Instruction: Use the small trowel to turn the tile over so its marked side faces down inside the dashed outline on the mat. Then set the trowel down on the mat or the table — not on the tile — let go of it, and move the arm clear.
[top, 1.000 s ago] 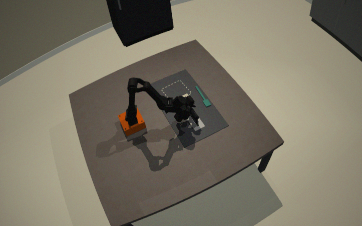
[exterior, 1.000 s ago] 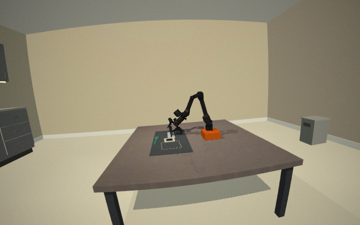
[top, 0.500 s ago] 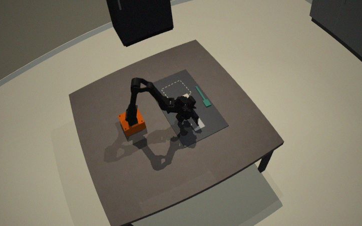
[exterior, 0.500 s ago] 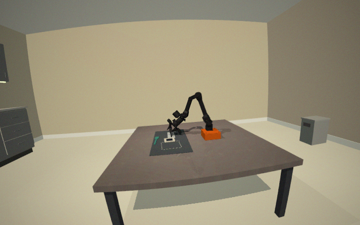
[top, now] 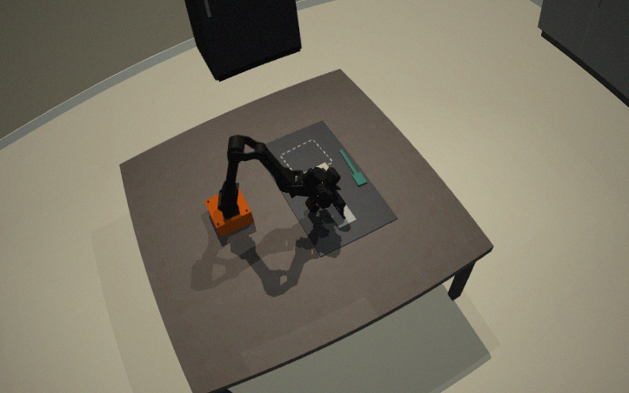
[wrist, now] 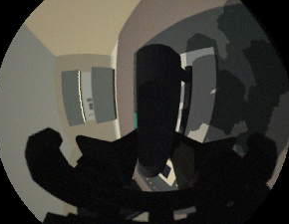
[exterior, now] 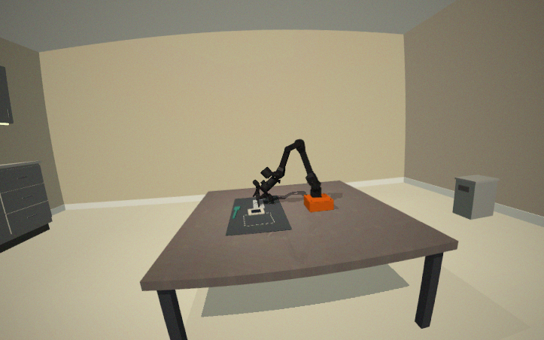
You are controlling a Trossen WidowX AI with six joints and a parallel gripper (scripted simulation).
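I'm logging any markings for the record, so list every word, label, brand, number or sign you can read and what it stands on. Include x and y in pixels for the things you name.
No readable text anywhere.
Tile point(exterior: 250, 211): a dark rectangular mark on its pale face, with no legible characters.
Mat point(top: 375, 209) point(exterior: 235, 230): a dashed outline only, no lettering.
Orange base point(top: 235, 225) point(exterior: 318, 205): dark dots, no lettering.
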